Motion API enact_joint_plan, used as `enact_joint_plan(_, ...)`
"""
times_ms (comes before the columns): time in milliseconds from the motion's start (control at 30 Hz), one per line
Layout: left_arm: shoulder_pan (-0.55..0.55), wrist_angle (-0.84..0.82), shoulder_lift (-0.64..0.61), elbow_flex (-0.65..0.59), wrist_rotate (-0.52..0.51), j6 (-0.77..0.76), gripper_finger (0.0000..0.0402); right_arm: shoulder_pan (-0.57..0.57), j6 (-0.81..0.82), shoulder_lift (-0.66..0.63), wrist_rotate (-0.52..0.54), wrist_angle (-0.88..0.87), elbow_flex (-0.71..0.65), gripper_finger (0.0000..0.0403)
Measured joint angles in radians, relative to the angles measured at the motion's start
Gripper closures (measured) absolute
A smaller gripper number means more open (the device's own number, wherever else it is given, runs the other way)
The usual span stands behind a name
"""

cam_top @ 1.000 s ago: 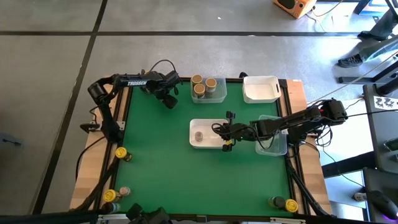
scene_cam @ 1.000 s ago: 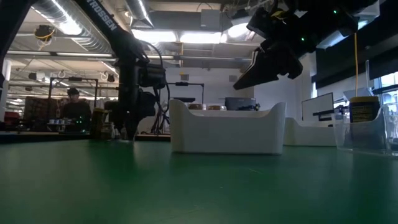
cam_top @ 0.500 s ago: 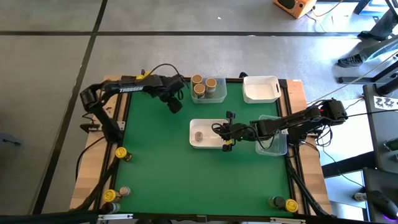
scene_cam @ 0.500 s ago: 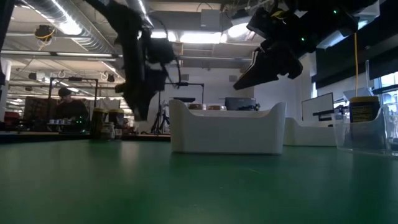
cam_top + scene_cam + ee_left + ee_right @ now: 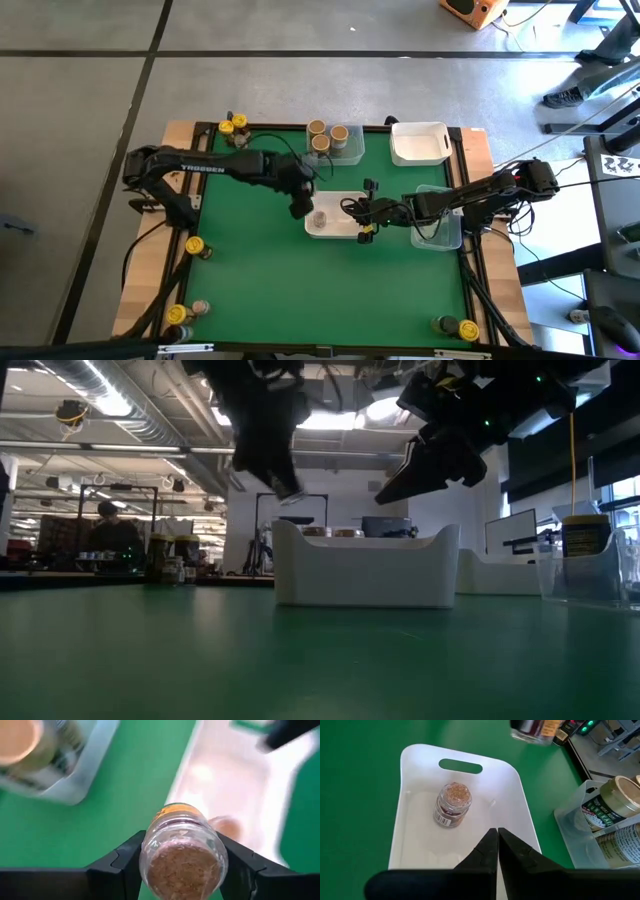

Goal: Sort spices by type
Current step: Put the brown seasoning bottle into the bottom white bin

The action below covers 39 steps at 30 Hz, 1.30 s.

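High view. My left claw [image 5: 299,207] reaches over the green surface [image 5: 260,270] to the left edge of the white tray [image 5: 345,232] at its centre, grasping a small spice jar. One jar [image 5: 319,218] stands in that tray. My right claw [image 5: 350,210] hangs over the same tray from the other side, clenched on nothing. A clear tray [image 5: 350,153] at the far edge holds three tan-lidded jars [image 5: 321,144]; an empty white tray [image 5: 419,143] sits beside it. Another clear tray [image 5: 445,240] lies under my right arm. Yellow-lidded jars [image 5: 233,127] stand on the green surface at the far left corner; more jars are along the left edge and near corners.

Low view. White tray wall [image 5: 365,572] mid-surface. Both arms hang dark above it. Behind: workshop with ceiling lights, and a person [image 5: 113,535] seated at far left.

Left wrist view. Held jar [image 5: 182,852] between my fingers [image 5: 125,870], filled with brown granules, above the tray's edge.

Right wrist view. Fingers [image 5: 490,852] pressed together over the tray; jar [image 5: 452,804] upright inside, clear-topped, brown contents.
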Motion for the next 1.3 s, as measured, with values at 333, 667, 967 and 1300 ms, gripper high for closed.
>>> enact_joint_plan(333, -0.113, 0.183, 0.0, 0.001, -0.001, -0.057, 0.021, 0.001, -0.026, -0.034, 0.0, -0.022, 0.0, 0.0388)
enact_joint_plan(667, -0.137, 0.309, 0.082, 0.001, -0.025, -0.088, 0.021, 0.001, -0.008, -0.282, 0.009, -0.214, 0.0, 0.0388)
enact_joint_plan(967, -0.136, 0.299, 0.221, 0.123, -0.032, -0.094, 0.021, 0.001, 0.007, -0.387, 0.0, -0.329, -0.001, 0.0388)
enact_joint_plan(1300, -0.116, 0.089, 0.447, 0.382, -0.101, -0.064, 0.021, 0.0, 0.001, -0.389, 0.001, -0.363, -0.001, 0.0388)
